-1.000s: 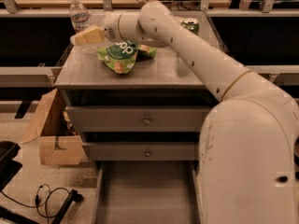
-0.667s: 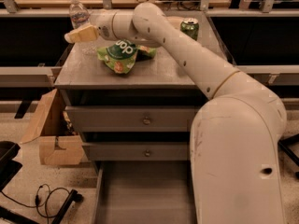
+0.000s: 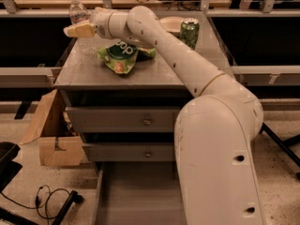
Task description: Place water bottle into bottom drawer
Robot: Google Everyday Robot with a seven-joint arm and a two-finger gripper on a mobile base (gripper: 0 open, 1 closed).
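A: Item one, the task's thing?
B: Water bottle [image 3: 77, 14], count one. Clear plastic, pale cap, upright. Location: back left corner of the cabinet top [image 3: 84, 71]. Its middle is hidden behind the gripper [image 3: 77, 30].

A: Gripper entry?
B: Count one, pale tan, at the end of a long white arm [image 3: 187, 64] that reaches leftward across the cabinet. It sits at the bottle's mid-height. It is parted, not yet holding the bottle. Whether it is closing cannot be told.

A: Drawers?
B: Three, grey. Two upper drawers, pushed in, each with one small round knob [image 3: 146, 121]. One bottom drawer [image 3: 136, 196], pulled out, a wide flat tray, well below and apart from the bottle.

A: Other stock on the top?
B: Green can [image 3: 189, 32], one, upright, back right. Green snack bag [image 3: 119, 55], one, crumpled, lying between bottle and can.

A: On the floor?
B: Cardboard box [image 3: 51, 135], one, open, left of the cabinet. Black cable [image 3: 47, 200], one, looped.
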